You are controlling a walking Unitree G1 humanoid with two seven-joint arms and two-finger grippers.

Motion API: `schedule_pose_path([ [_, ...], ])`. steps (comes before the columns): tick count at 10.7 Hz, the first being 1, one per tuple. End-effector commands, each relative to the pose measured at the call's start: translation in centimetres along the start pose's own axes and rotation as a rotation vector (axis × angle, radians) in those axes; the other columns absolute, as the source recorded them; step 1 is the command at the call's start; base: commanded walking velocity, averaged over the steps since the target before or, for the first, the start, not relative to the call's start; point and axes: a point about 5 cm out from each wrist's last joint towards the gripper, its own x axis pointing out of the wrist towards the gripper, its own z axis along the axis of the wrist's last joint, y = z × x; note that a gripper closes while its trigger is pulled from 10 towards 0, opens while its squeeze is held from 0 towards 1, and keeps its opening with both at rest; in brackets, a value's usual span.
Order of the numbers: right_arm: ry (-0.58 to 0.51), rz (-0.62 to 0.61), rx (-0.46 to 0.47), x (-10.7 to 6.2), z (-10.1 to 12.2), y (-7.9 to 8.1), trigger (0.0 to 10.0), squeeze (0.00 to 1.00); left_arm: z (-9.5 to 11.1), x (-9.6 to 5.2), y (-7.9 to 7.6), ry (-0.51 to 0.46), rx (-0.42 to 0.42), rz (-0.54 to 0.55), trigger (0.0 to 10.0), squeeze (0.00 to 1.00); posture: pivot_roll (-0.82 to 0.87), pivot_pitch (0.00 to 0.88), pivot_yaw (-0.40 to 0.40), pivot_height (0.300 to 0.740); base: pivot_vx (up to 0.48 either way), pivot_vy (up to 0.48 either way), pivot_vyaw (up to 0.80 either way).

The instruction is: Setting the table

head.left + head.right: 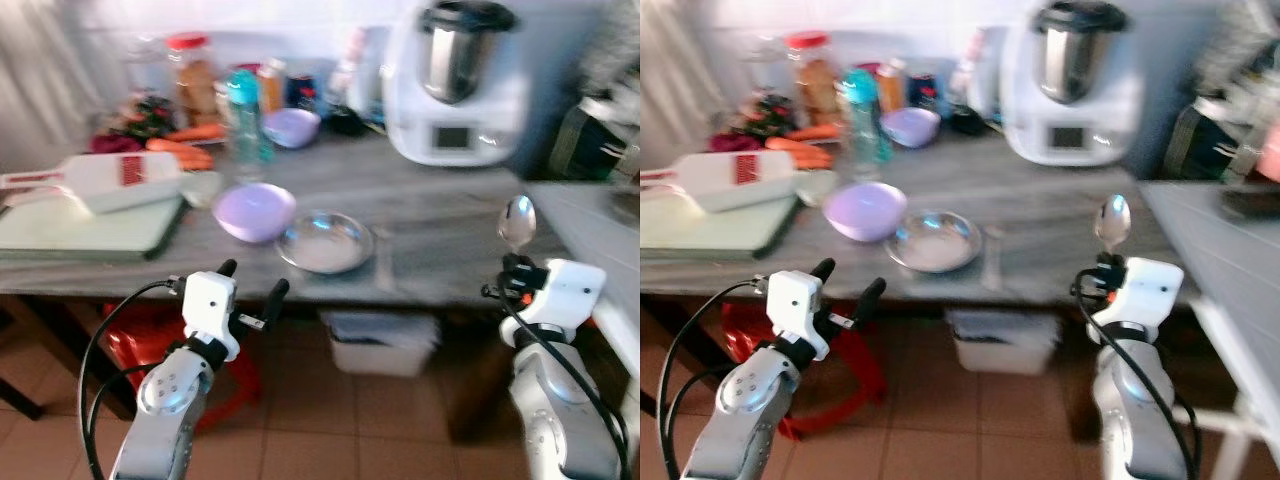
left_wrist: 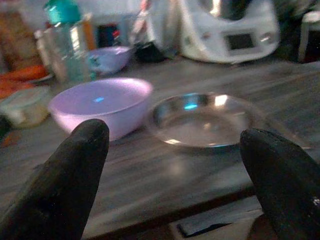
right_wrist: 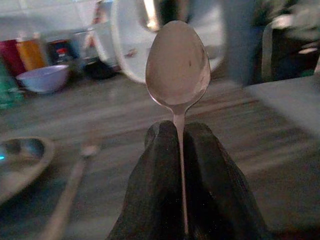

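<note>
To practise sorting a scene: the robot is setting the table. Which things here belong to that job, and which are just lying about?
Job:
spoon, held in the right gripper
steel plate
near purple bowl
left gripper, jaws open

Lying about:
food processor
carrots
slicer
cutting board
bottle
jar

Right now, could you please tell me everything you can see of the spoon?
The spoon is shiny silver metal with an oval bowl and a thin straight handle. It points forward, roughly level, bowl foremost, its handle pinched between the shut fingers of the right gripper, which holds it just before the front edge of the table. Nothing else touches it.
</note>
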Motion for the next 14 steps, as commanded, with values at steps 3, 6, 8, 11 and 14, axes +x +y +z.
schedule_pose_path([
  [3,-0.004,0.018,0.003,0.3,0.2,0.3,10.0,0.00,0.2,0.2,0.0,-0.002,0.005,0.002,10.0,0.00,0.00,0.000,0.028,0.740,0.403,0.000,0.16],
  [6,0.006,0.026,0.006,0.5,0.0,0.5,10.0,0.00,0.5,-0.2,-0.1,-0.029,0.012,-0.031,10.0,0.00,0.01,0.000,0.026,0.740,0.000,0.000,0.00],
  [8,0.018,0.036,0.006,0.5,-0.2,0.6,10.0,0.00,0.4,-1.0,0.1,-0.026,0.046,-0.085,10.0,0.00,0.01,0.000,0.021,0.740,0.000,0.000,0.00],
  [11,0.087,0.032,0.027,1.6,-1.0,0.3,10.0,0.00,0.3,-1.7,-0.5,-0.021,0.036,-0.258,10.0,0.00,0.01,0.000,0.023,0.740,0.000,0.000,0.00],
  [14,0.198,0.109,0.022,2.7,-2.1,1.9,10.0,0.00,0.3,-1.7,-1.1,-0.015,0.064,-0.387,10.0,0.00,0.01,0.000,0.026,0.740,0.000,0.000,0.00],
])
